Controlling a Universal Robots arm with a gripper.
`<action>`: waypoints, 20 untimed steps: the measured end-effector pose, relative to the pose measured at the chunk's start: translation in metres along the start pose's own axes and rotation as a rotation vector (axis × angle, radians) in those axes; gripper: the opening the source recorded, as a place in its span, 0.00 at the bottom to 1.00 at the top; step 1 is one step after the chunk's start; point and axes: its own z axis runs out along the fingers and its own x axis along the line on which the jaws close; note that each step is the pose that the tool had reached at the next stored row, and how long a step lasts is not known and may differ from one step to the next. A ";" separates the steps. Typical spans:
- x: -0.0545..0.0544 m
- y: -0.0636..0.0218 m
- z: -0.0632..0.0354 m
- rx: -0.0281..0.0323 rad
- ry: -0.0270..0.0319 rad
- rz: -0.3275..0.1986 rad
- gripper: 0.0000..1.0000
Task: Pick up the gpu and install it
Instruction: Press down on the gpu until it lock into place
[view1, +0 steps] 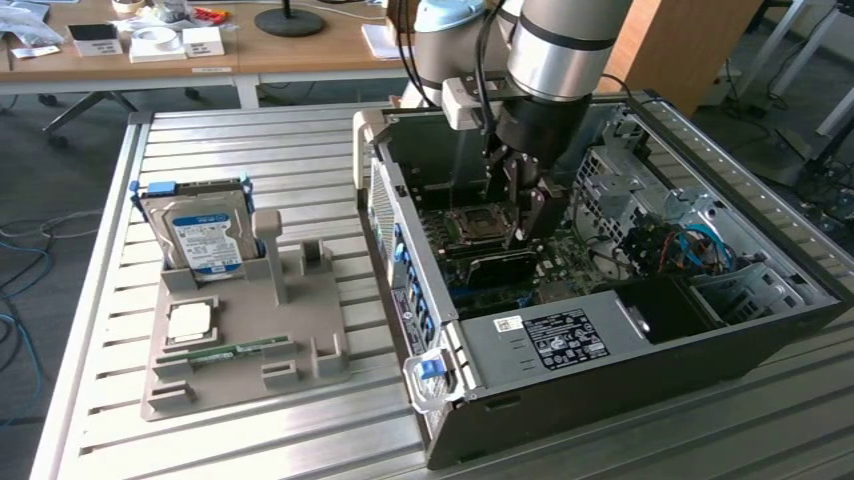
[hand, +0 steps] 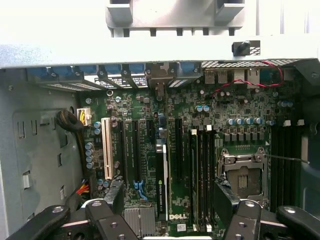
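The gpu (hand: 161, 175) stands on edge in a long slot of the green motherboard (hand: 200, 115), its bracket end toward the case's rear wall. My gripper (hand: 172, 197) hangs open just above it. The two black fingers (hand: 117, 192) are spread wide to either side and touch nothing. In the exterior view the gripper (view1: 523, 215) reaches down into the open computer case (view1: 641, 330), and the gpu (view1: 497, 263) shows as a dark card right below it.
A bare CPU socket (hand: 242, 172) and memory slots lie beside the gpu. At the exterior view's left, a grey holder tray (view1: 307, 320) carries a hard drive (view1: 207, 235), a CPU chip (view1: 191, 320) and a RAM stick (view1: 227, 352). Case walls and drive cages surround the gripper.
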 end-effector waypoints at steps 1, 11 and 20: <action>0.000 0.0000 0.0000 0.0000 0.0000 0.000 0.81; 0.000 0.0000 0.0000 0.0000 0.0000 0.000 0.44; 0.000 0.0000 0.0000 0.0000 0.0000 0.000 0.44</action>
